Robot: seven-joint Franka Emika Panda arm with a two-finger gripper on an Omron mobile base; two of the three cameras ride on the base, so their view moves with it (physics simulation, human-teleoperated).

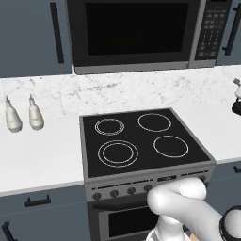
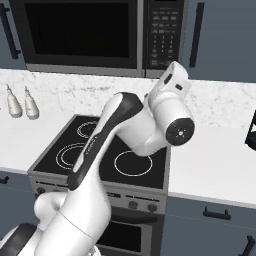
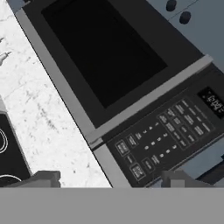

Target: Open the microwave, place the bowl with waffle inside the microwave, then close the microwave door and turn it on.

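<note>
Microwave (image 1: pixel 146 35) sits built in above the stove (image 1: pixel 141 141), between blue cabinet doors (image 1: pixel 33 37). Microwave door (image 1: pixel 134 30) is flush with the frame, closed, black glass dark. Button panel (image 1: pixel 214 30) runs down its right side; a small lit display shows at the panel's top in the hand view.

Hand view is rolled: microwave door (image 3: pixel 105 52) runs diagonally across the upper middle, button panel (image 3: pixel 168 135) lower right of it, marble backsplash (image 3: pixel 39 118) along the left, a corner of the stove top (image 3: pixel 8 153) at lower left. Gripper (image 3: pixel 109 179) points at the lower corner of the microwave near the panel, not touching it. Finger tips (image 3: pixel 41 178) stand well apart at the bottom of that view with nothing between them, so the jaws are spread and empty.

Right base view: arm (image 2: pixel 125 135) is folded up over the stove (image 2: pixel 100 155), the wrist raised in front of the backsplash just below the microwave (image 2: pixel 85 32) and its button panel (image 2: pixel 162 32). Left base view: arm elbow (image 1: pixel 183 202) at lower right, in front of the oven front (image 1: pixel 127 216).

Stove has four burner rings, all bare. Two white bottles (image 1: pixel 21 115) stand side by side on the counter (image 1: pixel 37 155) left of the stove, against the backsplash. A dark object (image 1: pixel 236 101) is cut off by the right edge on the counter right of the stove; can't tell what it is.
</note>
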